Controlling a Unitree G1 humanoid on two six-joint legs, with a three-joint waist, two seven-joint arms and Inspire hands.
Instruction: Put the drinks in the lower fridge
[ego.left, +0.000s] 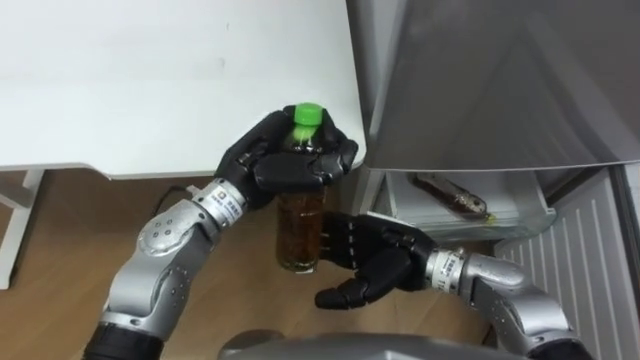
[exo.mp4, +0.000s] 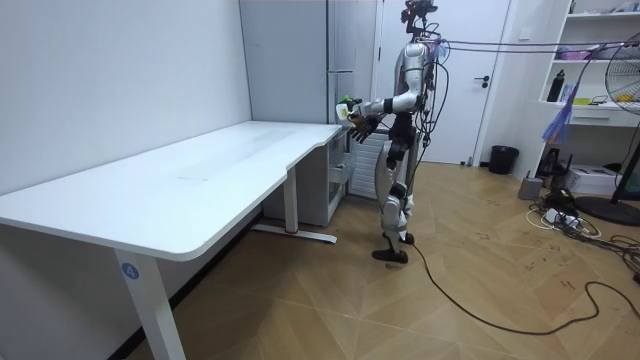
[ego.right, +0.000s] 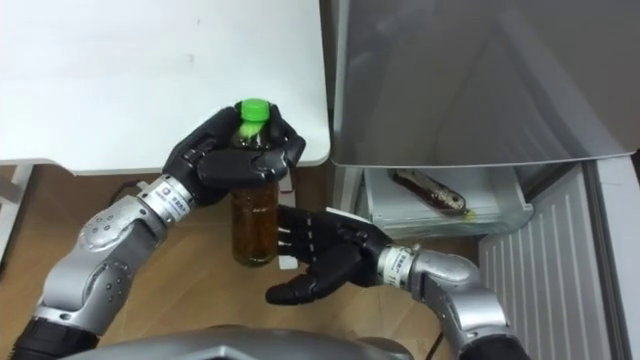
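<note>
Amber tea bottle (ego.left: 300, 215): hung upright in the air in front of the robot, off any surface, its top inside the left hand and its lower half just left of the right hand's fingers.
Green cap (ego.left: 307, 114): sat closed on the tea bottle and poked up above the left hand's curled fingers.
Left hand (ego.left: 290, 160): fingers and thumb were wrapped tightly round the tea bottle's neck and shoulder, carrying it.
Right hand (ego.left: 375, 262): lay below the left hand, palm turned up, fingers spread and nearly straight beside the tea bottle's lower half. It gripped nothing, and whether its fingertips touched the bottle could not be told.
White desk (ego.left: 150, 80): spread beyond and to the left of the left hand, its rounded corner just behind the cap.
Grey fridge (ego.left: 500, 80): stood to the right of both hands.
Lower drawer (ego.left: 530, 215): white, stood open just beyond the right hand, under the fridge's grey front.
Second bottle (ego.left: 452, 195): lay on its side in the lower drawer with a dark drink inside, apart from the right hand.
Wooden floor (ego.left: 60, 230): showed beneath both arms.
Stance: in the room view the robot stood upright at the desk's far end beside the fridge, both hands raised before its chest.
</note>
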